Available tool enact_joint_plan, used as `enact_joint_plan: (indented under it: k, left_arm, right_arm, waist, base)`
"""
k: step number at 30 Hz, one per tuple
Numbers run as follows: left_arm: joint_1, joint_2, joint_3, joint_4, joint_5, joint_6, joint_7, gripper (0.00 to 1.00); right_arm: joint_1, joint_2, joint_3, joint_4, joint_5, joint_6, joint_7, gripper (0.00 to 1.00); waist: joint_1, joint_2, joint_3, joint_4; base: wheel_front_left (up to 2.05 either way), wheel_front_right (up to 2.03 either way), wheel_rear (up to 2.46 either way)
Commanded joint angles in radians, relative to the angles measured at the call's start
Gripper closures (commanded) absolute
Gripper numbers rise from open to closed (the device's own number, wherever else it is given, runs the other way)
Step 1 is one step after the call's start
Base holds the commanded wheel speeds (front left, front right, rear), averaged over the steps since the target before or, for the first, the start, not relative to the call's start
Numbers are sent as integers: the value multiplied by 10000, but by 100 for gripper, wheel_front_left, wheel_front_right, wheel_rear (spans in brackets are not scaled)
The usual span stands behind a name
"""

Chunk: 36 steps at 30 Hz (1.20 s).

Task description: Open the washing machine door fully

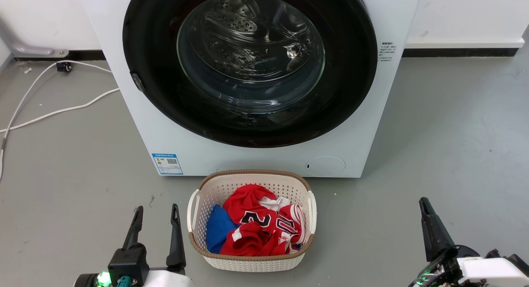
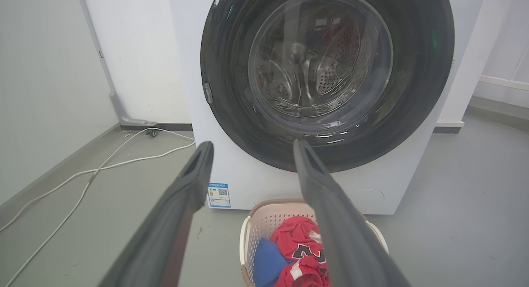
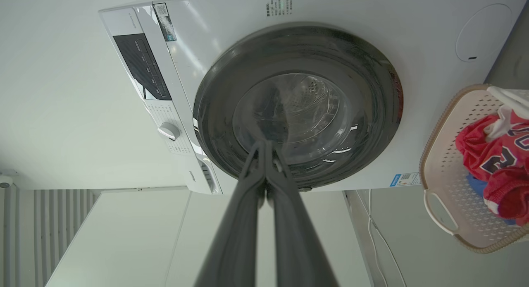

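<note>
The washing machine door (image 1: 157, 92) is a wide round door with a glossy black rim and a clear bulging glass centre; it lies flat against the white machine (image 1: 136, 130). The door (image 2: 231, 113) also fills the upper left wrist view, and in the rotated right wrist view the door (image 3: 215, 105) faces me. A small grey latch tab (image 1: 137, 82) sits on its left rim. My left gripper (image 1: 157, 214) is open at the lower left, well short of the machine, with nothing between its fingers. My right gripper (image 1: 426, 210) is at the lower right; its fingertips (image 3: 264, 148) meet, empty.
A white laundry basket (image 1: 252, 262) with red and blue clothes stands on the grey floor right before the machine, between my arms. White cables (image 1: 53, 111) trail over the floor at the left. A small round white service flap (image 1: 325, 165) sits low on the machine.
</note>
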Motion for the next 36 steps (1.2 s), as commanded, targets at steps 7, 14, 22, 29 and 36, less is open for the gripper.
enact_joint_plan:
  k: [7, 14, 22, 29, 36]
  left_arm:
    - [29, -11, -19, 18, -33, 32, -28, 0]
    - [-26, -11, -28, 44, -50, 66, -28, 0]
    - [-74, -11, -43, -36, 7, 121, -28, 0]
    - [-326, -13, -85, -115, 93, 38, -28, 0]
    - [-1106, -13, -196, -372, 143, 1, -28, 0]
  right_arm:
    - [14, 25, 222, 32, -143, 1, -16, 100]
    - [-4, 27, 326, -23, -178, 1, -19, 100]
    - [-289, 25, 72, 43, -226, 1, 39, 100]
    - [-1816, -50, -1092, 599, -97, 1, 533, 100]
    - [-4317, -473, -2233, 1284, -63, 1, 1203, 100]
  waist:
    - [0, 0, 0, -7]
    - [0, 0, 24, 12]
    - [0, 0, 142, 42]
    - [0, 0, 703, 56]
    - [0, 0, 2118, 248]
  base:
    - [0, 0, 0]
    - [0, 0, 0]
    - [0, 0, 0]
    - [0, 0, 0]
    - [0, 0, 0]
